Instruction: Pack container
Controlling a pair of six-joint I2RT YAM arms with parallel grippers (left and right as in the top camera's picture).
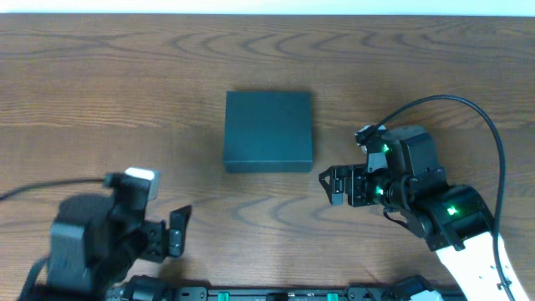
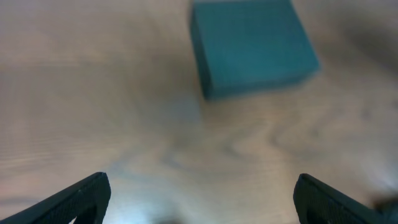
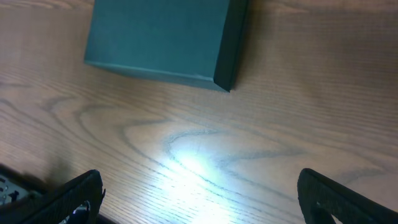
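Observation:
The container [image 1: 268,130] is a dark teal box with its lid closed, lying flat at the middle of the wooden table. It also shows in the left wrist view [image 2: 252,45] and in the right wrist view [image 3: 165,38]. My left gripper [image 1: 171,232] is open and empty, near the front edge, to the front left of the box. My right gripper [image 1: 334,185] is open and empty, just to the front right of the box and apart from it. No snack packets are in view.
The wooden table [image 1: 100,92] stretches around the box. A black cable [image 1: 493,142] loops over the right arm. A bright light reflection lies on the wood in the right wrist view [image 3: 199,158].

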